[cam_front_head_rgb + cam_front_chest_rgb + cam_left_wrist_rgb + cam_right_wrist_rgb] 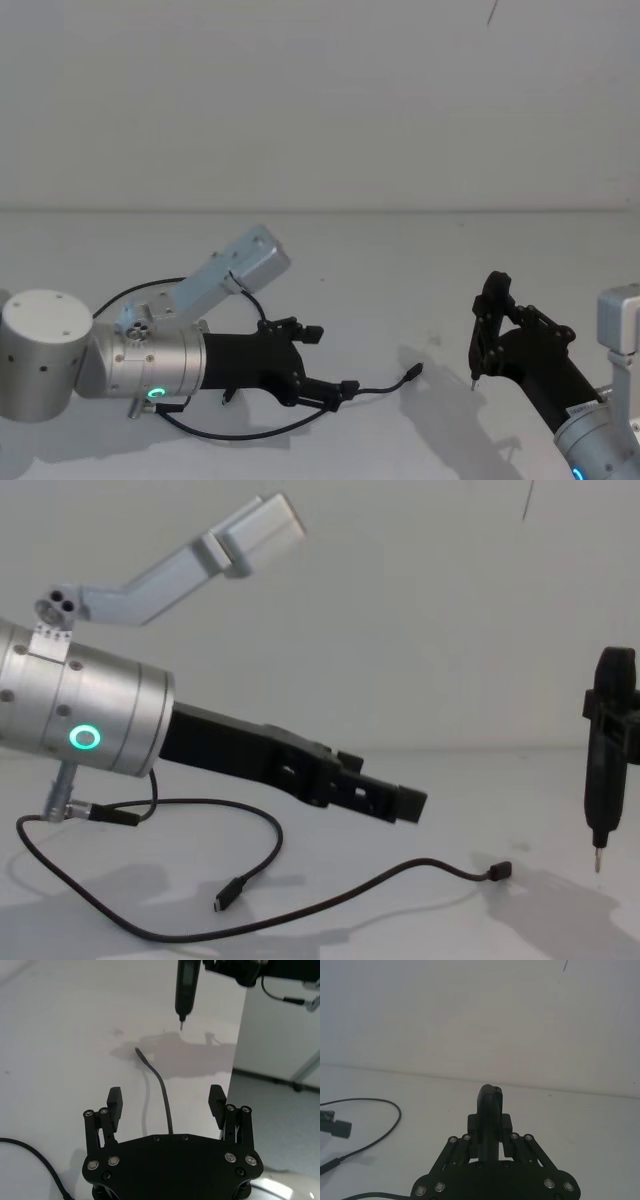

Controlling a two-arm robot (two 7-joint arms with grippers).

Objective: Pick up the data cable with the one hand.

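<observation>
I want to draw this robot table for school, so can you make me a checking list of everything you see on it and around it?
Surface: plain white table.
Job's things: data cable lies loose on the table in long curves, not gripped; one plug lies under the left arm.
Clutter: nothing seen.
Grippers: left claw open, hovering above the cable, which runs between its fingers in the left wrist view; right claw shut on a pen-like tool, tip just above the table.
Cables: the data cable; a short silver plug stub hangs under the left wrist.
Surroundings: plain white wall behind.
</observation>
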